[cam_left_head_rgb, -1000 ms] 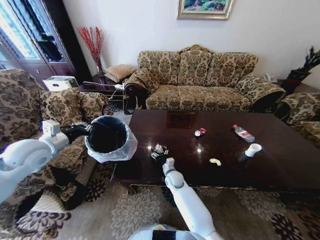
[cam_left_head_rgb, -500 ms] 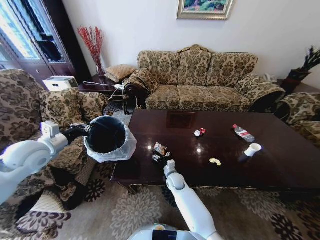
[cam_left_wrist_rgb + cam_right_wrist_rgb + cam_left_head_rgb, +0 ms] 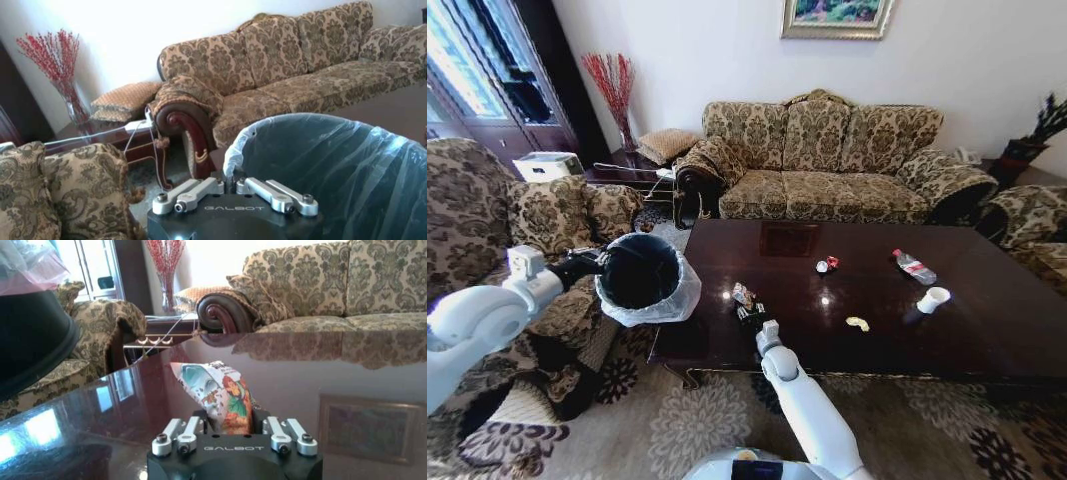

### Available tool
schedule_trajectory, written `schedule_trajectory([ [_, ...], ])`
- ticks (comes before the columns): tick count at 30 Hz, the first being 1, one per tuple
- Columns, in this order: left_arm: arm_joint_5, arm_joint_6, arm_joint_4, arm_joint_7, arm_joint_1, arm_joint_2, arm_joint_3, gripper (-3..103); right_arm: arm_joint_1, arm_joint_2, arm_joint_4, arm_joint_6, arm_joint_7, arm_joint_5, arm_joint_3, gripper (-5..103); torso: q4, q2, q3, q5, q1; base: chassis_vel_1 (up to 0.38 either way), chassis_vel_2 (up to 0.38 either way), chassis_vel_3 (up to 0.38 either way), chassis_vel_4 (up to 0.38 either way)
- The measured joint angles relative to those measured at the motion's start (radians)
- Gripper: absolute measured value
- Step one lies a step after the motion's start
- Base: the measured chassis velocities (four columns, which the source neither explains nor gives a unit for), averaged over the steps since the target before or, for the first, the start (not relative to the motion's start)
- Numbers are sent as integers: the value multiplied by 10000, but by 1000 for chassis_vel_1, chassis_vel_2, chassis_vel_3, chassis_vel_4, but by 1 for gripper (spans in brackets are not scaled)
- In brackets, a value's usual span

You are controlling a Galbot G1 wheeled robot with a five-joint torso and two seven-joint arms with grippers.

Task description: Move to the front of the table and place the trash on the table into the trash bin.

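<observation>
My left gripper [image 3: 592,262] [image 3: 233,182] is shut on the rim of the trash bin [image 3: 639,272] [image 3: 327,170], a dark round bin with a translucent white liner, held up beside the table's left end. My right gripper [image 3: 748,312] [image 3: 230,426] is closing on a colourful snack packet [image 3: 743,296] [image 3: 219,395] on the dark glossy table [image 3: 987,320] [image 3: 347,380] near its front left. On the table lie a red-and-white wrapper [image 3: 826,264], a clear bottle with a red cap [image 3: 914,266], a white paper cup [image 3: 933,298] and a yellowish scrap [image 3: 858,323].
A patterned sofa [image 3: 827,160] stands behind the table, armchairs at the left [image 3: 517,215] and right [image 3: 1027,225]. A side table with a vase of red twigs [image 3: 612,90] sits at the back left. Patterned carpet [image 3: 677,430] covers the floor in front.
The right gripper has partly closed around the snack packet. The bin and left arm have barely moved.
</observation>
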State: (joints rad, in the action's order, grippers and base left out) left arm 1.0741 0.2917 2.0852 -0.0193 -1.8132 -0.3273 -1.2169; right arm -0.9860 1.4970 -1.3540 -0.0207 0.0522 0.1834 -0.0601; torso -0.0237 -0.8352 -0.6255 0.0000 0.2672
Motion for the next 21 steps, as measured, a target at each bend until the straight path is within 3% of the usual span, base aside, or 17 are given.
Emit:
schedule_trajectory([
  [3,24,0,38,-6,-2,40,-5,4,-39,-27,-20,-72,-28,-1,-40,35,1,0,0,0,0,0,0,0,0],
  [12,85,18,89,-23,-23,106,-57,4,-235,-141,-417,-610,-204,-98,-202,9,0,0,0,0,0,0,0,0,0],
  [15,293,98,133,-57,-83,177,-147,4,-478,-368,-1223,-1399,-717,-103,-381,3,-3,1,0,0,0,0,0,0,0],
  [21,1187,507,265,-242,-81,634,-292,4,-923,-1166,-3707,-1991,-2098,340,-831,3,3,0,1,1,0,0,0,0,0],
])
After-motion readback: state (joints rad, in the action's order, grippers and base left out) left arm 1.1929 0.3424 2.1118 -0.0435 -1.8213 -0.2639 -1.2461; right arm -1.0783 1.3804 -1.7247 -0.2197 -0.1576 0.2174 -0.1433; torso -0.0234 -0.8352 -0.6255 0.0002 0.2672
